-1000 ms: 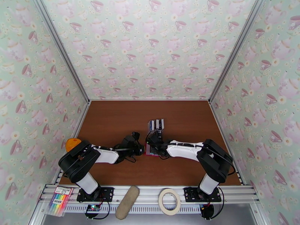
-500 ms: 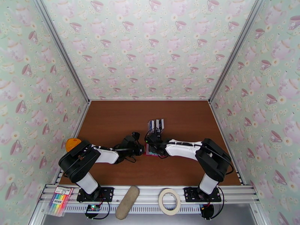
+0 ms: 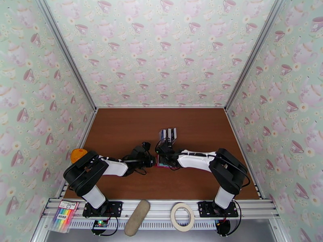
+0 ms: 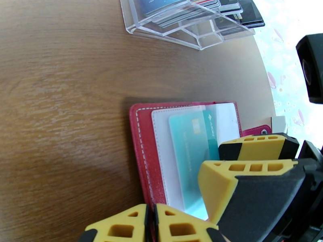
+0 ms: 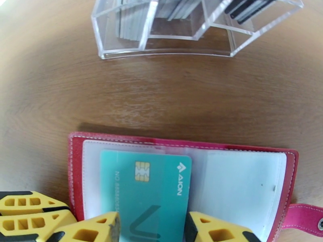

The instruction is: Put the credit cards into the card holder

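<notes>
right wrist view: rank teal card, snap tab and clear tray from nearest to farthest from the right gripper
1. teal card: between the right gripper fingers, on the open wallet.
2. snap tab: off to the right, on the wallet's edge.
3. clear tray: farthest, beyond the wallet at the top of the view.

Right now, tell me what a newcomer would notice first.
The open red card holder lies mid-table with a teal card on its clear sleeve, beneath the open right gripper fingers. The left gripper clamps an edge of the holder. Just beyond stands a clear rack of more cards.
</notes>
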Controlling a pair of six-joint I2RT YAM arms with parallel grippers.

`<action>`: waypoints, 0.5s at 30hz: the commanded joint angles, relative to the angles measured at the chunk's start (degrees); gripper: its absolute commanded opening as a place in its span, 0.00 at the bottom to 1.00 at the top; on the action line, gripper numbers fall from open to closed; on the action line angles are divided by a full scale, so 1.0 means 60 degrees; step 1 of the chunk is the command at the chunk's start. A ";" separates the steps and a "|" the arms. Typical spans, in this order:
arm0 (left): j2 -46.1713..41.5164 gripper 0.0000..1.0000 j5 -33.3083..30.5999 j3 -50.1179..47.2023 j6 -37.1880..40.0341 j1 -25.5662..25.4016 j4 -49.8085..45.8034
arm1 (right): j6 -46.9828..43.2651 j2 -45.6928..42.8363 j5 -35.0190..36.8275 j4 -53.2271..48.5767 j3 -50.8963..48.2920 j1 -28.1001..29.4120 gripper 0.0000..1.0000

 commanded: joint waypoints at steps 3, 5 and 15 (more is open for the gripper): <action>0.0742 0.13 0.0590 -0.0504 -0.0249 -0.0293 -0.1781 | -0.0125 0.0226 -0.0247 0.0175 0.0328 0.0173 0.48; 0.0762 0.13 0.0605 -0.0503 -0.0245 -0.0293 -0.1781 | -0.0136 0.0266 -0.0271 0.0176 0.0377 0.0209 0.48; 0.0745 0.13 0.0591 -0.0503 -0.0252 -0.0268 -0.1802 | -0.0100 0.0329 -0.0563 0.0479 0.0294 0.0208 0.48</action>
